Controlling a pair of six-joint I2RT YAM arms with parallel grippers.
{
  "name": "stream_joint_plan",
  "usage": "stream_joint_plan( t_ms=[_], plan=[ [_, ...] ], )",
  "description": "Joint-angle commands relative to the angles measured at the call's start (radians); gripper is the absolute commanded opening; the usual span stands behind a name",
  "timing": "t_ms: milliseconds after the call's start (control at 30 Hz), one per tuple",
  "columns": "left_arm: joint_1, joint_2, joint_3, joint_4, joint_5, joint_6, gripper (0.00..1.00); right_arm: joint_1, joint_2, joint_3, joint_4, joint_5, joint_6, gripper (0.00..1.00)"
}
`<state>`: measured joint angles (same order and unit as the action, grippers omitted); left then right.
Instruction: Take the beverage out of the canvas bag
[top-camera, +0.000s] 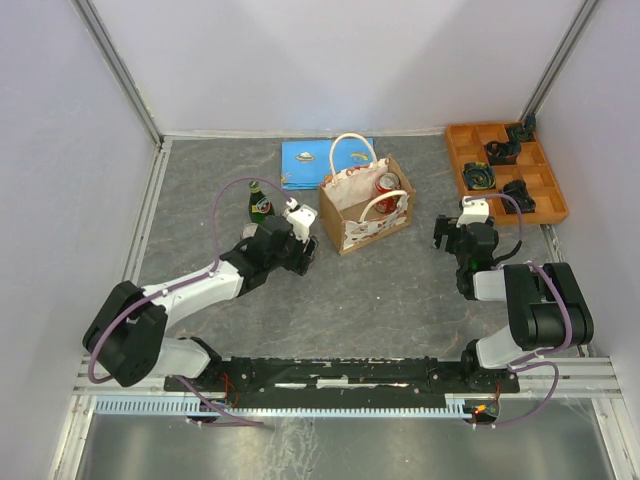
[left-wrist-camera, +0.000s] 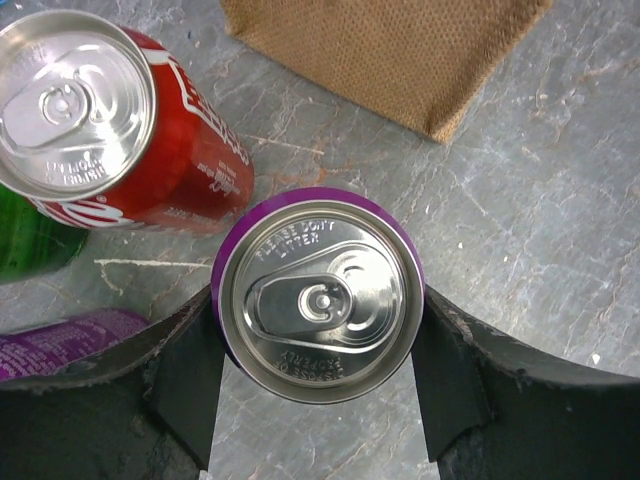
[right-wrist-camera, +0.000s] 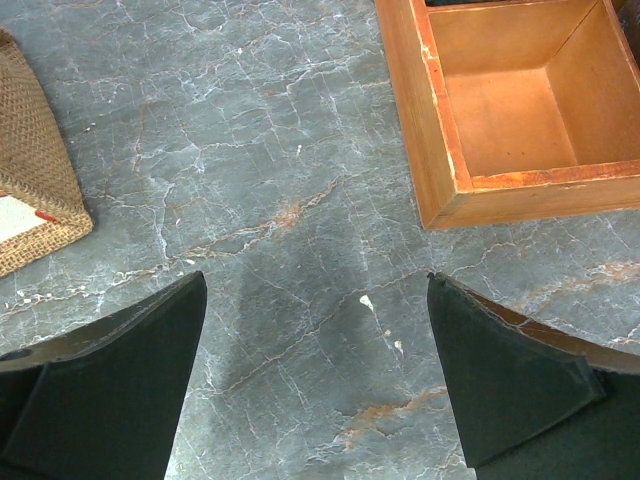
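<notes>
The canvas bag (top-camera: 365, 212) stands upright at mid-table, with a red can (top-camera: 387, 183) showing in its open top. Its tan corner shows in the left wrist view (left-wrist-camera: 400, 50). My left gripper (top-camera: 305, 233) is just left of the bag, low over the table. In the left wrist view it (left-wrist-camera: 318, 300) is shut on an upright purple can (left-wrist-camera: 318, 295), a finger touching each side. My right gripper (top-camera: 447, 233) is right of the bag, open and empty (right-wrist-camera: 315, 285) above bare table.
A second red can (left-wrist-camera: 110, 120) and a green bottle (top-camera: 260, 203) stand left of the purple can. A blue picture book (top-camera: 308, 163) lies behind the bag. A wooden tray (top-camera: 505, 172) with dark parts sits at the back right, its edge (right-wrist-camera: 440, 150) near my right gripper.
</notes>
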<state>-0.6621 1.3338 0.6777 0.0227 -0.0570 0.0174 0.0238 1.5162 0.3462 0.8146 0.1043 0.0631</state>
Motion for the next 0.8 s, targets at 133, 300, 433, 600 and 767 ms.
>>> stream_joint_plan(
  t_ms=[133, 300, 433, 600, 767],
  plan=[
    [0.002, 0.023, 0.02, 0.141, -0.039, -0.051, 0.97, -0.002, -0.004, 0.023, 0.042, -0.008, -0.005, 0.99],
    [0.002, -0.008, 0.041, 0.102, -0.044, -0.053, 0.99, -0.002, -0.004, 0.024, 0.042, -0.008, -0.006, 0.99],
    [0.002, -0.063, 0.086, 0.042, -0.042, -0.045, 0.99, -0.002, -0.004, 0.024, 0.042, -0.008, -0.005, 0.99],
    [0.002, -0.134, 0.203, -0.003, 0.01, 0.002, 0.99, -0.002, -0.004, 0.023, 0.041, -0.008, -0.005, 0.99],
    [0.002, -0.094, 0.329, 0.004, 0.109, 0.06, 0.99, -0.003, -0.004, 0.024, 0.041, -0.008, -0.006, 0.99]
  ],
)
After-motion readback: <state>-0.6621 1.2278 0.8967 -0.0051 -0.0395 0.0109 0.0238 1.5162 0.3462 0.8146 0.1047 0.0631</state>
